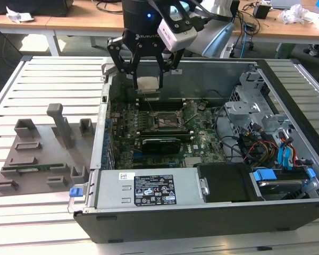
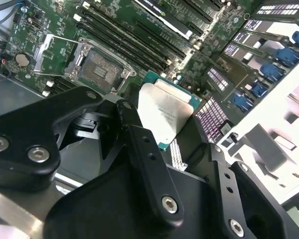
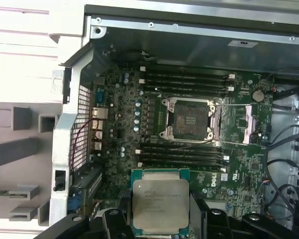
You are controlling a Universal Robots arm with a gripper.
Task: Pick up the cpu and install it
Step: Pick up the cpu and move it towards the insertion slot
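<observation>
The cpu [image 1: 148,84], a flat square chip with a silver-grey top plate, hangs above the open computer case [image 1: 287,212], and my gripper [image 1: 148,85] is shut on its two sides. It shows in both wrist views, pinched between the black fingers [image 2: 133,122]: cpu [image 2: 164,112], cpu [image 3: 160,206]. The square socket [image 1: 165,120] on the green motherboard lies open below and a little toward the case's middle, with its metal frame flipped back. In both wrist views the socket [image 3: 188,118] [image 2: 97,69] is bare, and the chip is held apart from it.
Memory slots [image 3: 182,79] run along both sides of the socket. A grey fixture tray [image 1: 37,154] holding a green memory stick [image 1: 29,167] lies on the slatted table at the exterior view's left. Inside the case are the power supply [image 1: 149,188], drive cages [image 1: 255,106] and cables.
</observation>
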